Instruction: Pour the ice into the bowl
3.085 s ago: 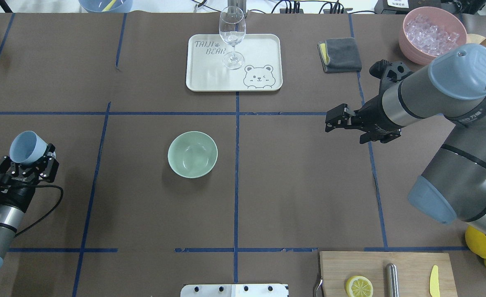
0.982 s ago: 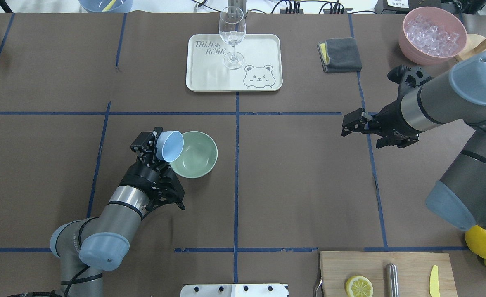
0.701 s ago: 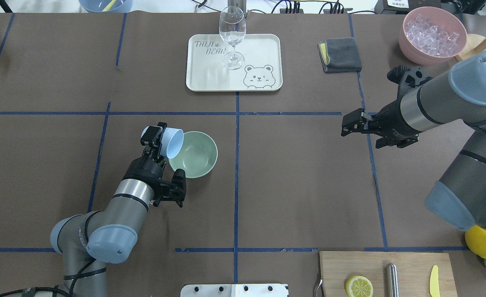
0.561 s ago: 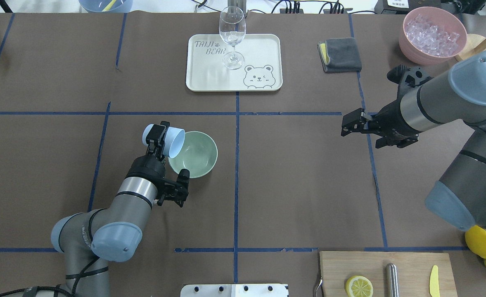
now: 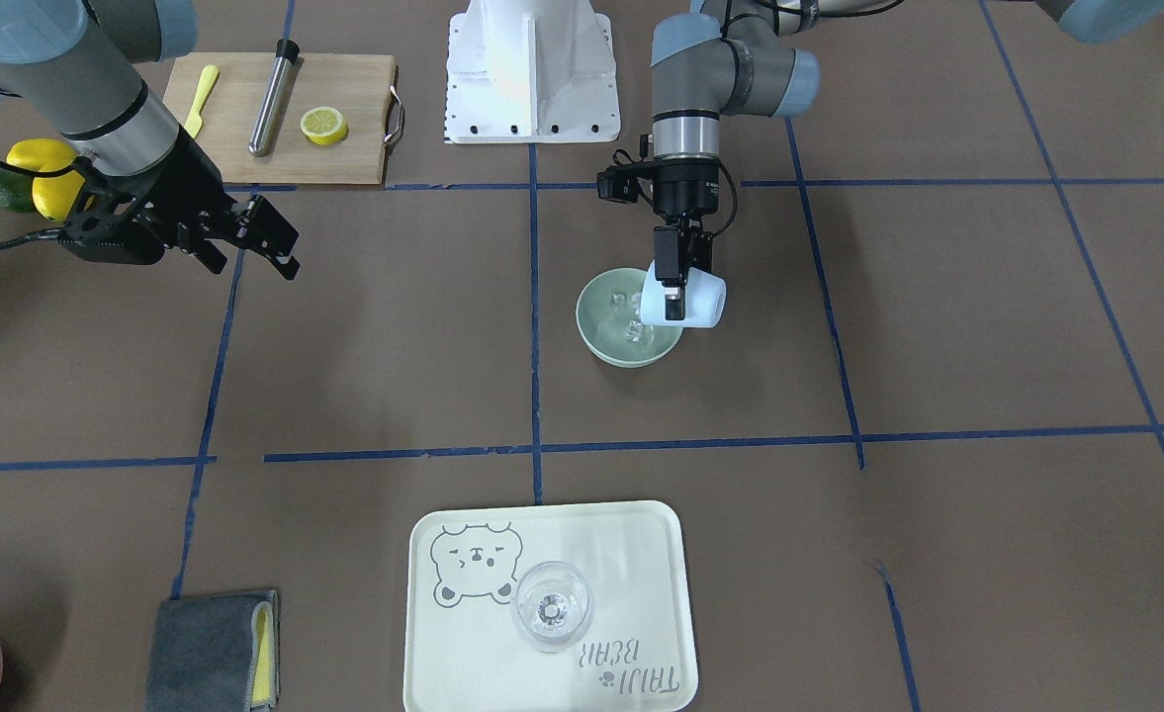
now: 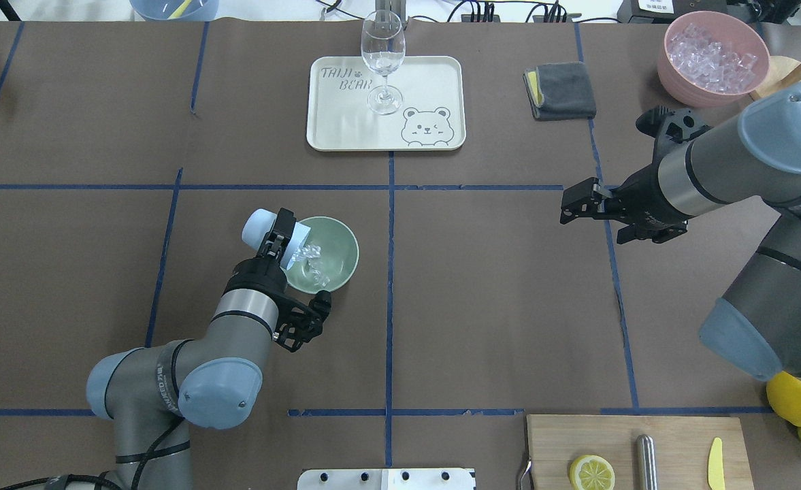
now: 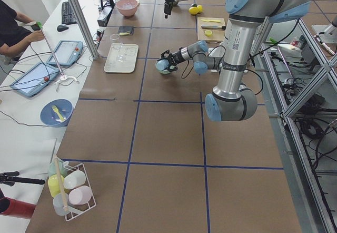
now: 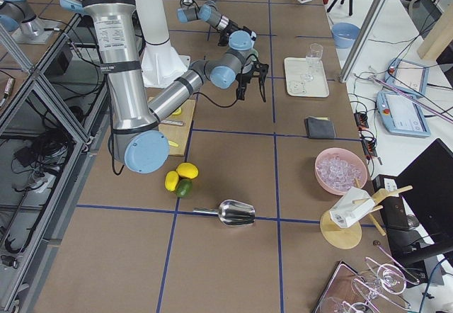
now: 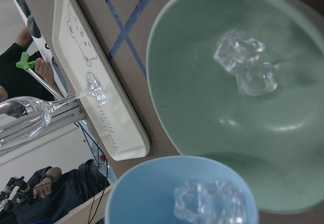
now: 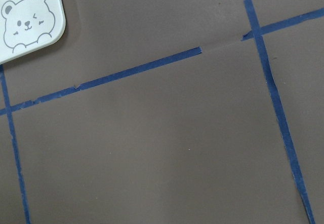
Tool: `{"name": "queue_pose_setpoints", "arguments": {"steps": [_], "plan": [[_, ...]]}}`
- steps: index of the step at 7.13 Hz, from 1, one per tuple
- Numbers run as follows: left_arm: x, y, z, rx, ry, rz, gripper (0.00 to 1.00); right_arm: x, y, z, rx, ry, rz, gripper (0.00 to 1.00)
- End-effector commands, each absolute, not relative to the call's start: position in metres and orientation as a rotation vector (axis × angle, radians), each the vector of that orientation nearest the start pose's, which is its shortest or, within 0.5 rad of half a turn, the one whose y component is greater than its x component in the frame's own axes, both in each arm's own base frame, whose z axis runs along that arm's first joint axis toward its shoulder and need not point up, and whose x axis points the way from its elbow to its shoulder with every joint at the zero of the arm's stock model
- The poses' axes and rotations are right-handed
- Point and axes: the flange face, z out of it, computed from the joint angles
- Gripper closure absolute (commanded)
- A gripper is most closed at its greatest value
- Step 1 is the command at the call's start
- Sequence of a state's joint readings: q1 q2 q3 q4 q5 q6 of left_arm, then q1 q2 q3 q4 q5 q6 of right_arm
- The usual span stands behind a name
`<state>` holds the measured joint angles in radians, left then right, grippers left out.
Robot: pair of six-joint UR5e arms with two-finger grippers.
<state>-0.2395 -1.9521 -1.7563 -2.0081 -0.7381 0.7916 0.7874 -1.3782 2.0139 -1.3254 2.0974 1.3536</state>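
Note:
The pale mint-green bowl (image 6: 343, 246) (image 5: 596, 318) (image 9: 202, 97) sits left of the table's centre. My left gripper (image 6: 279, 233) (image 5: 678, 289) is shut on a light blue cup (image 6: 257, 226) (image 5: 700, 302) (image 9: 147, 193), tipped with its mouth over the bowl's rim. Clear ice (image 6: 309, 261) (image 9: 239, 57) spills from the cup into the bowl; two cubes lie inside it, and more ice (image 9: 210, 203) sits at the cup's mouth. My right gripper (image 6: 569, 204) (image 5: 275, 237) hovers open and empty far to the right.
A cream tray (image 6: 346, 126) with a wine glass (image 6: 382, 54) stands at the back centre. Further right lie a grey cloth (image 6: 563, 88) and a pink tub (image 6: 669, 71) of ice. A cutting board (image 6: 672, 435) with a lemon slice (image 6: 592, 472) and lemons (image 6: 791, 400) are near the front right.
My left arm carried the cup from the table's left side to the bowl and tipped it further; ice now falls into the bowl. The right arm pulled back slightly.

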Motion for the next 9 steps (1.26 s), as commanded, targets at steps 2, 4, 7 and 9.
{"name": "queue_pose_setpoints", "arguments": {"steps": [2,4,7,9], "plan": [[0.532,-0.341,0.296,1.184,-0.542,1.483,1.0,-0.313,-0.432,0.324,-0.017,-0.993,0.291,0.0],[0.527,-0.342,0.291,1.188,-0.538,1.476,1.0,-0.313,-0.432,0.325,-0.018,-0.991,0.292,0.0],[0.508,-0.343,0.277,1.243,-0.305,1.164,1.0,-0.313,-0.432,0.325,-0.018,-0.991,0.292,0.0],[0.48,-0.339,0.295,1.238,-0.109,0.893,1.0,-0.311,-0.431,0.321,-0.012,-0.999,0.29,0.0]]}}
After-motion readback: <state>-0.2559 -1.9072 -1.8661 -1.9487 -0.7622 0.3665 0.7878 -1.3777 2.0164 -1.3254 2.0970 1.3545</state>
